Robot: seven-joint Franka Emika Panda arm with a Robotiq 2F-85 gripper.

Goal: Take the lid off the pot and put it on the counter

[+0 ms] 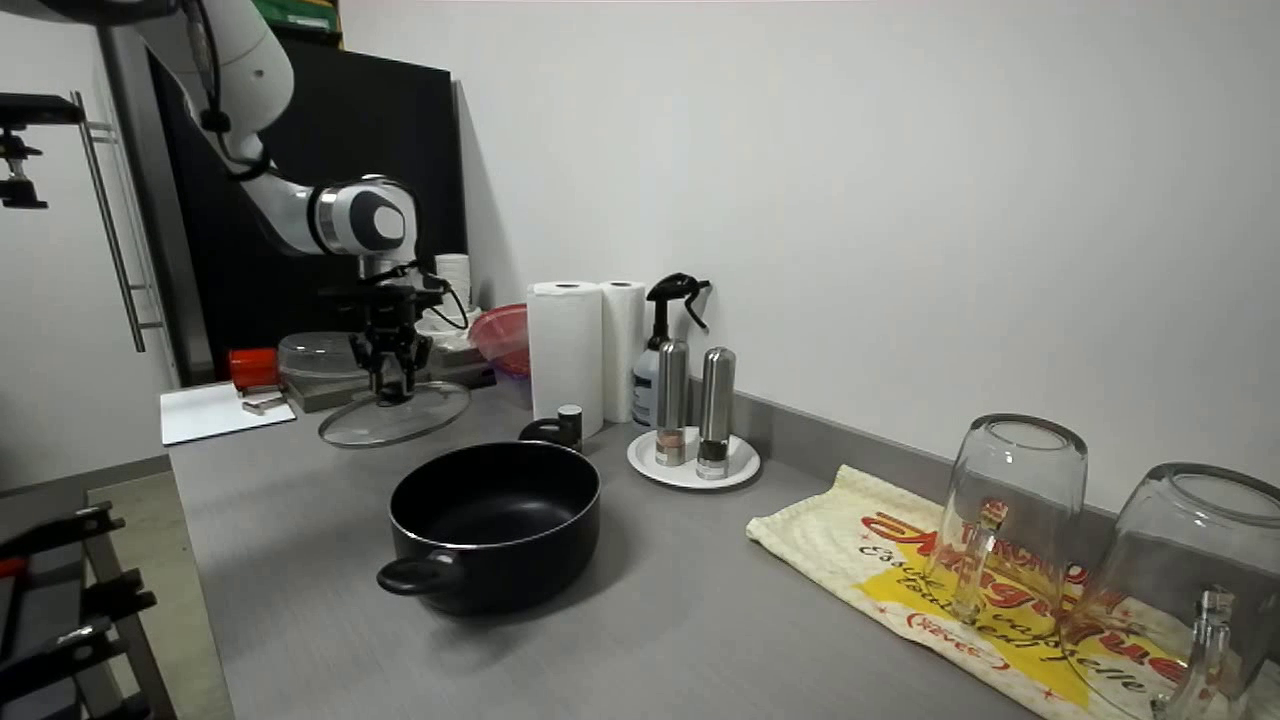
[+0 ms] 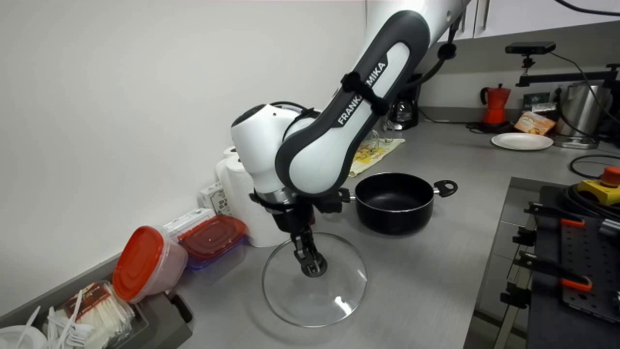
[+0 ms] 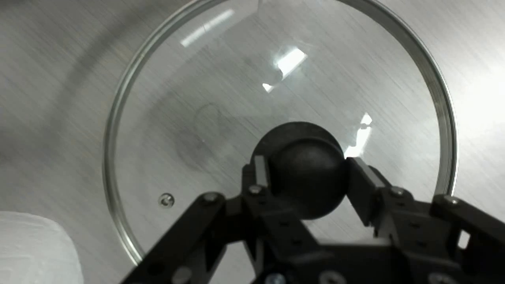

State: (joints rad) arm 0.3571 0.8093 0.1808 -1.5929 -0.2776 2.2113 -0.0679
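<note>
Your pincer [image 3: 308, 180] clasps the lid [image 2: 315, 298] by its knob [image 3: 307, 169]. You have the lid hanging over the surface [image 2: 416, 281], near the pot [image 2: 395, 213] but apart from it; the pot stands uncovered.

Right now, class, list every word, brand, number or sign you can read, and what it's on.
"FRANK…MIKA": robot arm, a black strap covering the letters between.
"Ess…": printed cloth, its other lettering too unclear to quote.
Too small or blurred to read: labels on the spray bottle, white carton, orange-and-white packet, brown-labelled packet.
</note>
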